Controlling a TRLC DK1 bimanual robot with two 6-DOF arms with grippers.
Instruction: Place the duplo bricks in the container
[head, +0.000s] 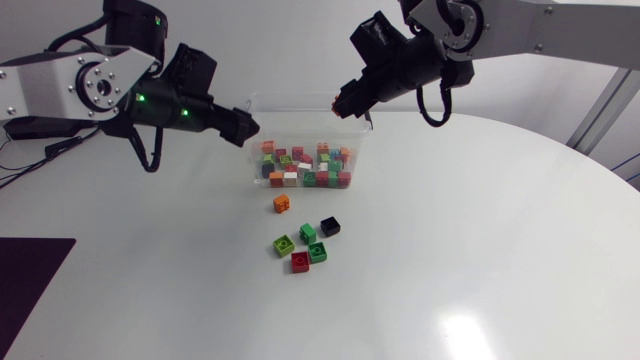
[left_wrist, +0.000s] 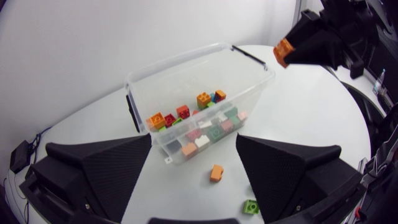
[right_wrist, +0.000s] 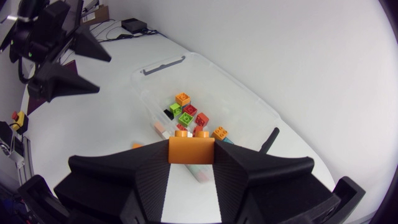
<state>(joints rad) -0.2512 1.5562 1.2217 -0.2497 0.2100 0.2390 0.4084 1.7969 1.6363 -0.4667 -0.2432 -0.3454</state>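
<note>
counter (head: 480, 250) white | container (left_wrist: 180, 78) clear, many bricks inside | left fingers (head: 245, 127) wide open, holding nothing, beside container | right fingers (head: 352, 97) pinching orange brick (right_wrist: 191, 149), above container's edge | six loose bricks (head: 299, 261) on counter, near container

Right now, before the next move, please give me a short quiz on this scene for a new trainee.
1. True or false: the left gripper is open and holds nothing.
2. Which colour is the brick held in the right gripper? A) black B) orange C) green
3. Fill the blank: outside the container, ___ loose bricks lie on the table.
Key: 1 true; 2 B; 3 six.
</note>
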